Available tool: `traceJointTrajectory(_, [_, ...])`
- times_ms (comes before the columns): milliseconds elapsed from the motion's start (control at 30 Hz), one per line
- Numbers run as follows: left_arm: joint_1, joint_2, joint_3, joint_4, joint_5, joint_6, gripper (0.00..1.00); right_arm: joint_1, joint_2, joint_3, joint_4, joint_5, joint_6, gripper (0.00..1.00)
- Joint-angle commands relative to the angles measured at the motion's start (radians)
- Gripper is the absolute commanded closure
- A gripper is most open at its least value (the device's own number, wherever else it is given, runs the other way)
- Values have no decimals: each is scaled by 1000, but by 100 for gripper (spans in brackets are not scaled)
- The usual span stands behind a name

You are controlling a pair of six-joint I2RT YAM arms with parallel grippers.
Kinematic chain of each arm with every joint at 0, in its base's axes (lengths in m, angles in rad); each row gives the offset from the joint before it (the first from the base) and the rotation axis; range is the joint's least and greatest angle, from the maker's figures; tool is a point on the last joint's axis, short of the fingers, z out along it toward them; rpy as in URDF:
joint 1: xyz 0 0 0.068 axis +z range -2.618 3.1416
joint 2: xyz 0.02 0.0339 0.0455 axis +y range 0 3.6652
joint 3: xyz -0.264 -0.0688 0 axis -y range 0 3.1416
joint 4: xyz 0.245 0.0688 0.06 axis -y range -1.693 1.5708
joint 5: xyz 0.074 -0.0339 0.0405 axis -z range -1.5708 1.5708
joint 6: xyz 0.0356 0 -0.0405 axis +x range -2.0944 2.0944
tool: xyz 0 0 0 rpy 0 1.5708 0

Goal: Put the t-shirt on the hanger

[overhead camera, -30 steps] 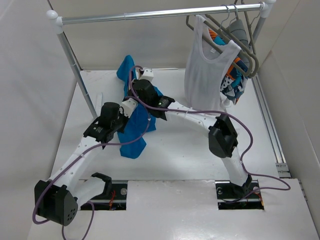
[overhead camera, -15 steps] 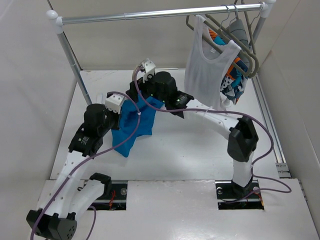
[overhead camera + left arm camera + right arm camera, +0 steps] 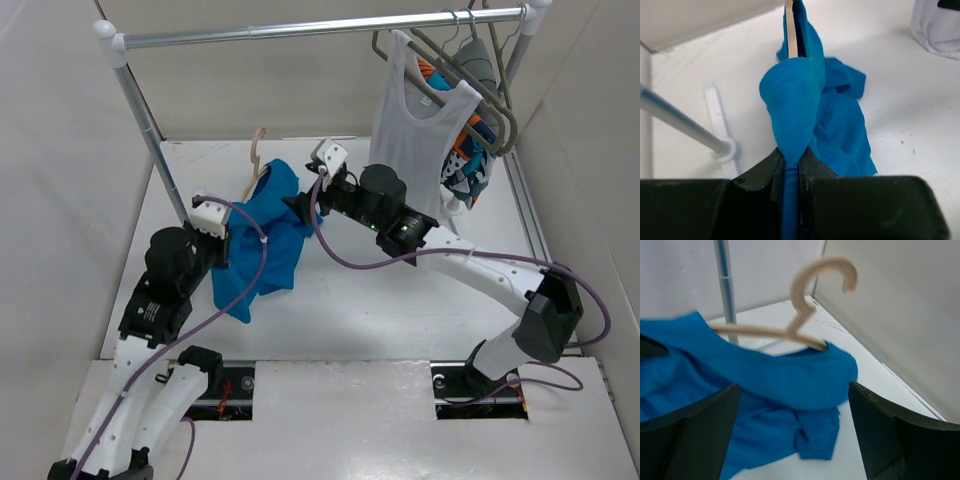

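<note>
The blue t-shirt (image 3: 262, 235) hangs bunched over the pale wooden hanger (image 3: 257, 152), whose hook sticks up behind it. My left gripper (image 3: 232, 252) is shut on a fold of the t-shirt (image 3: 805, 90), with blue cloth pinched between its jaws (image 3: 790, 167). A strip of the hanger (image 3: 789, 27) shows above the cloth. My right gripper (image 3: 303, 208) stands open just right of the shirt. In the right wrist view the hanger (image 3: 812, 277) and the t-shirt (image 3: 780, 380) lie ahead of my right gripper (image 3: 792, 432), with nothing between the wide-apart fingers.
A metal clothes rail (image 3: 320, 25) spans the back on an upright pole (image 3: 150, 140). A white tank top (image 3: 410, 140) and a patterned garment (image 3: 468, 165) hang on grey hangers (image 3: 470, 70) at the right. The pole's foot (image 3: 727, 147) stands close to the left of the shirt.
The right gripper opened, let go and drew back to the right. The left arm rose with the shirt. The hanger's hook now shows.
</note>
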Motion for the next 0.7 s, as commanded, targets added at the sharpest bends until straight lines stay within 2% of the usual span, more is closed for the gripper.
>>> traceJointTrajectory(0, [-1, -103, 56, 89, -59, 82, 100, -4, -81, -69, 60, 50, -47, 7])
traceJointTrajectory(167, [-1, -214, 88, 98, -98, 159, 100, -13, -153, -141, 60, 101, -67, 7])
traceJointTrajectory(367, [-1, -324, 157, 154, -135, 191, 100, -13, -163, -132, 5, 130, -113, 7])
traceJointTrajectory(467, [-1, -324, 206, 190, -161, 191, 100, -13, -163, -121, -4, 130, -122, 7])
traceJointTrajectory(667, [-1, -216, 303, 295, -182, 147, 100, -13, -144, -88, -13, 130, -132, 7])
